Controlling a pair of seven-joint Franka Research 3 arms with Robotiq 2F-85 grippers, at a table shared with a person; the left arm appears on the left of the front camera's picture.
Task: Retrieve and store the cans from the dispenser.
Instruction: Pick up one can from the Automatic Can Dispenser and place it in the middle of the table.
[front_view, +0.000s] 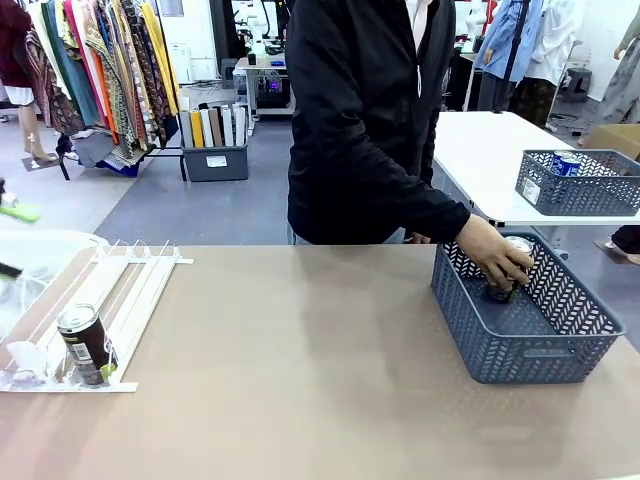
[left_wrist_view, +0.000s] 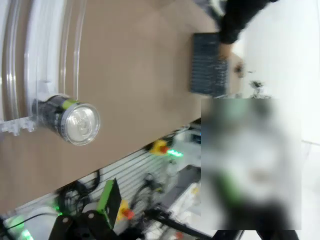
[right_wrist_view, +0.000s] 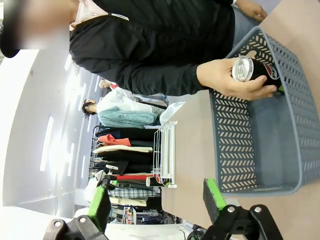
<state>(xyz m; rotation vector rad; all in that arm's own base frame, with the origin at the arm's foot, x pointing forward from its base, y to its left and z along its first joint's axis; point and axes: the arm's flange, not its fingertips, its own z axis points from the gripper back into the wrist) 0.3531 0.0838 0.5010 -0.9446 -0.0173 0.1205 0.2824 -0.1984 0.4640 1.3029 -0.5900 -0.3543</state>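
Note:
The white railed dispenser (front_view: 120, 290) lies at the table's left, with one black can (front_view: 85, 343) upright at its low end. A person's hand (front_view: 492, 255) holds a second black can (front_view: 512, 268) down inside the grey-blue mesh basket (front_view: 530, 345) at the right. In the left wrist view, my left gripper (left_wrist_view: 165, 210) hangs open above the table's near edge, with the dispenser can (left_wrist_view: 70, 120) and rails (left_wrist_view: 30, 60) to one side. My right gripper (right_wrist_view: 157, 200) is open and empty, looking at the basket (right_wrist_view: 235, 150), the hand's can (right_wrist_view: 252, 70) and the distant dispenser (right_wrist_view: 167, 155).
The person in a black jacket (front_view: 360, 120) stands at the far edge and leans over the basket. Behind them, a white table holds another mesh basket (front_view: 585, 190) with a blue can (front_view: 566, 163) in it. The brown tabletop (front_view: 300, 360) lies bare between dispenser and basket.

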